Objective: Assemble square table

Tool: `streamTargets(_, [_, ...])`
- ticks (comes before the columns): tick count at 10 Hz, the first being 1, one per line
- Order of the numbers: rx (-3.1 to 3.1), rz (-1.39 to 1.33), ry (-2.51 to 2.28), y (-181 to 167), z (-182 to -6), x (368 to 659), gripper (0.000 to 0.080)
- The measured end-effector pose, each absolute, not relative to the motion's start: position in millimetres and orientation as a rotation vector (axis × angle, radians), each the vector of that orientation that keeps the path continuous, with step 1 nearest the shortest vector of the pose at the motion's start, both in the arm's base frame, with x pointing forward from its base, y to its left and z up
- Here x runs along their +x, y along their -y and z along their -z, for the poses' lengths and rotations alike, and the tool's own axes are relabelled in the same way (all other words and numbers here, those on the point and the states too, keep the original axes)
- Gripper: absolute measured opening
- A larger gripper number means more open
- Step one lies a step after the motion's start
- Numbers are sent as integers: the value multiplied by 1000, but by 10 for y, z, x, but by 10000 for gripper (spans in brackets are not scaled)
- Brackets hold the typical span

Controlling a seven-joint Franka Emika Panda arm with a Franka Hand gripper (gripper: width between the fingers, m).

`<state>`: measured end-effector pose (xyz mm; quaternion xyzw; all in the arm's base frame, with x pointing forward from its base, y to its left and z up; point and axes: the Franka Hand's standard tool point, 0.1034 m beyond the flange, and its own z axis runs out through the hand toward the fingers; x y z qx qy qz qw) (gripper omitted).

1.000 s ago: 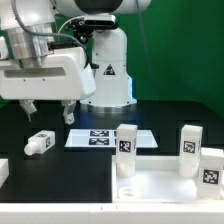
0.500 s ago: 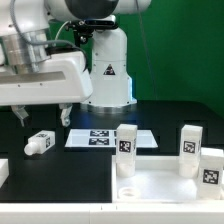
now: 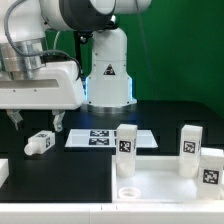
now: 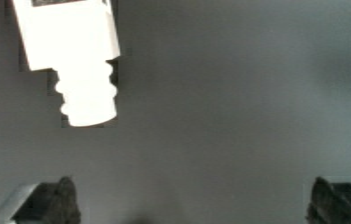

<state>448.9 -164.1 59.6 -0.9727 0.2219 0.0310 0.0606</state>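
We have swung our hand (image 3: pixel 35 120) toward the exterior view's left and lower; fingers spread and empty, it now hangs near the loose leg (image 3: pixel 39 143) lying on the tabletop (image 3: pixel 85 165), still to be lined up with it
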Motion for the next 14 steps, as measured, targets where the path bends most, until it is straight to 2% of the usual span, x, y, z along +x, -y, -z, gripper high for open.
streamTargets(3, [-2969, -186, -730, 1719, -274, 4069, 649])
streamTargets(5, [-3008, -183, -730, 1710, -162, 3903, 649])
streamTargets(7, [-3022, -194, -729, 1707, -95, 3855, 649])
streamTargets(10, [-3026, -199, -713, 1701, -85, 3850, 635])
streamTargets(11, [-3029, -199, -699, 1702, -84, 3849, 464])
streamTargets(12, [-3029, -199, -700, 1702, -84, 3850, 464])
streamTargets(13, [-3050, -207, -585, 1693, -103, 3868, 279])
streamTargets(14, [-3074, -206, -392, 1667, -174, 3930, 282])
